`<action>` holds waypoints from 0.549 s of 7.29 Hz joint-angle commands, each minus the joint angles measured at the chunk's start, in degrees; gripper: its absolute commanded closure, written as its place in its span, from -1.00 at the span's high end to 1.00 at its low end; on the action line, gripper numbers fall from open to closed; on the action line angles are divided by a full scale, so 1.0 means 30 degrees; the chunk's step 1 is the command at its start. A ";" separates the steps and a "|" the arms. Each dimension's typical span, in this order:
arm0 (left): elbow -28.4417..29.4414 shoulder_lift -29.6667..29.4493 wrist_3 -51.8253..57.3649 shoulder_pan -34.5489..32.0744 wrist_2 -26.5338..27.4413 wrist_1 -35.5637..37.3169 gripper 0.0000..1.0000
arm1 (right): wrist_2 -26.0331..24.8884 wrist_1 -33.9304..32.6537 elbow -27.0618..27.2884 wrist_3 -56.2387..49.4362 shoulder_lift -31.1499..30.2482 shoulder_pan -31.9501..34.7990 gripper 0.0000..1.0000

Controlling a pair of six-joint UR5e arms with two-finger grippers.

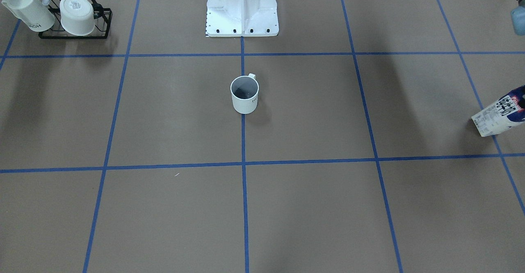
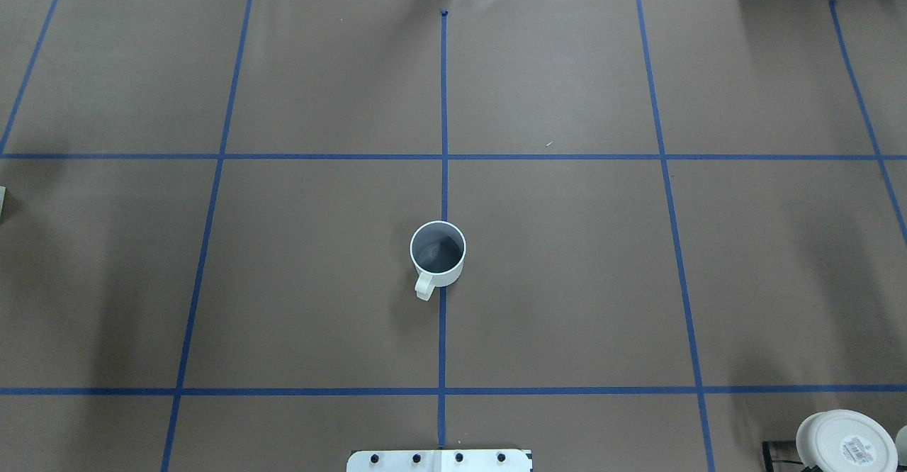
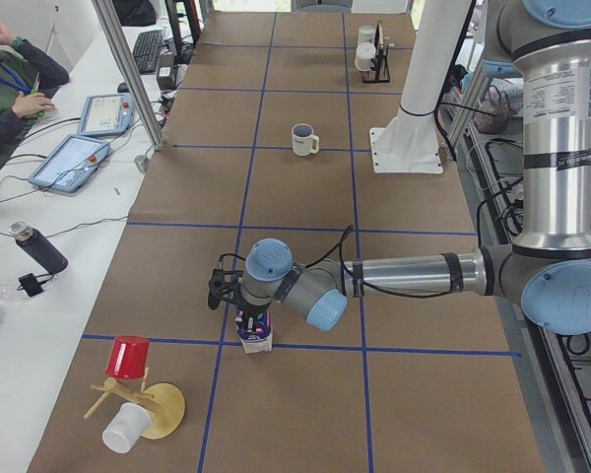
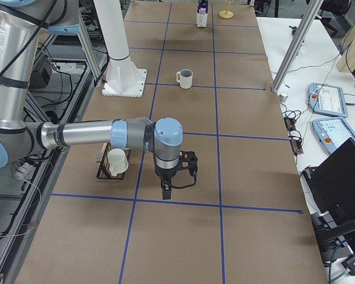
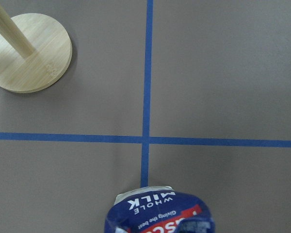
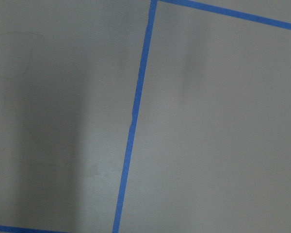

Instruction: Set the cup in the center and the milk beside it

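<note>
Noted cup (image 1: pixel 245 94) upright in center (image 1: pixel 180 109), astride the middle tape line (image 1: pixel 243 142), handle toward the robot base (image 1: pixel 242 14). Found milk (image 3: pixel 258 337) well apart from it, standing at the bench (image 3: pixel 305 197) end on the robot's left, near a wooden stand (image 3: pixel 156 409). Saw left tool (image 3: pixel 253 322) right at the carton top; cannot tell whether clenched or released. Same doubt for right tool (image 4: pixel 165 192), pointed down over the bench near a black rack (image 4: pixel 109 168).

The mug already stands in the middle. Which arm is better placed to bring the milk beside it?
Left, probably. The left gripper is down at the top of the milk, whereas the right gripper hangs at the table's opposite end, beyond the cup, beside the mug rack.
</note>
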 commanded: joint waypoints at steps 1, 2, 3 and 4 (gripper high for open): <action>-0.2602 -0.0237 -0.0085 -0.0017 -0.0476 0.2872 -0.47 | 0.0000 0.0005 -0.0170 0.0011 0.0022 0.0000 1.00; -0.4621 -0.0384 -0.0375 -0.0017 -0.0447 0.4894 -0.47 | 0.0000 0.0005 -0.0259 -0.0018 0.0051 0.0000 1.00; -0.6178 -0.1111 -0.2466 0.0389 -0.0389 0.5900 -0.47 | 0.0000 0.0005 -0.0259 -0.0018 0.0051 0.0000 1.00; -0.7209 -0.1582 -0.4721 0.2133 -0.0215 0.5910 -0.47 | 0.0000 0.0005 -0.0259 -0.0018 0.0051 0.0000 1.00</action>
